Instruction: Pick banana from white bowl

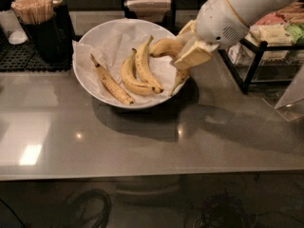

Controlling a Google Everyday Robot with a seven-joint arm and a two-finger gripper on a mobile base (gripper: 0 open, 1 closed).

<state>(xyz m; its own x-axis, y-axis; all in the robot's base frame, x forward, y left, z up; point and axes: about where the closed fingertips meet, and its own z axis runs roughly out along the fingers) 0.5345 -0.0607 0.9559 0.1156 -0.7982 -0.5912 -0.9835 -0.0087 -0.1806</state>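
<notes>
My gripper (179, 49) at bowl's (95, 28) right rim, clamped on banana (164, 46). 3 more bananas (135, 75) lie inside bowl.

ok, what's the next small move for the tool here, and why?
Probably a short straight lift. The tool sits at the right rim of the white bowl and looks closed on the banana, whose lower tip hangs over the rim; three other bananas lie close by.
</notes>
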